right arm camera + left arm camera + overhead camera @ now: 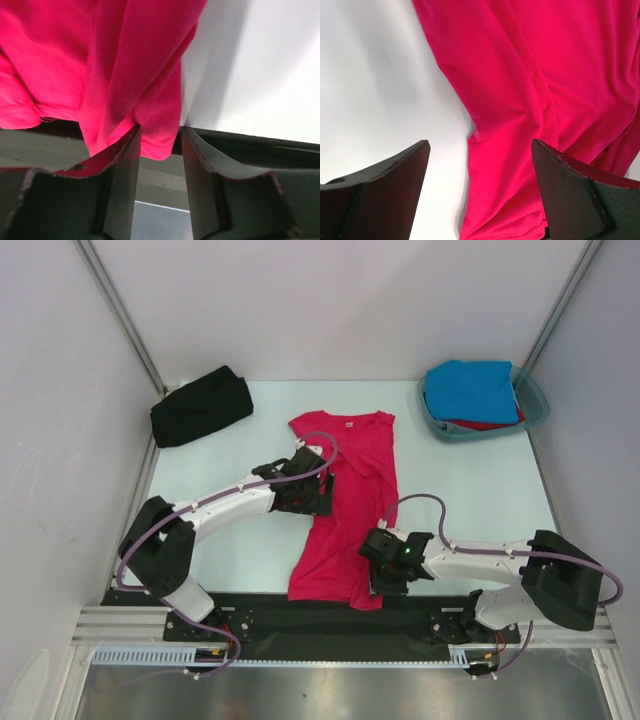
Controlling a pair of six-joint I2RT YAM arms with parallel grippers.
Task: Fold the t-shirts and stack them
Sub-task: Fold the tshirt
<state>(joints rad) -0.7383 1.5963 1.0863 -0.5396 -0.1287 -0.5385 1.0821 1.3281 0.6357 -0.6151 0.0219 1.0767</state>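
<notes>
The crimson-pink t-shirt [350,510] lies lengthwise in the middle of the table, neck with its white label [347,424] at the far end. My left gripper [320,496] sits at the shirt's left edge. In the left wrist view [480,145] its jaws are wide open over that edge [520,100]. My right gripper [384,582] is at the near right hem corner. In the right wrist view [161,129] its jaws stand narrowly apart around the hanging hem corner [157,115], with a gap on the right side. The black shirt [200,407] lies folded at the far left.
A teal tub [536,405] at the far right holds the blue shirt [470,390] on top of the red shirt [485,424]. White walls close in the table on the left, back and right. The black front rail [320,615] runs under the shirt's hem.
</notes>
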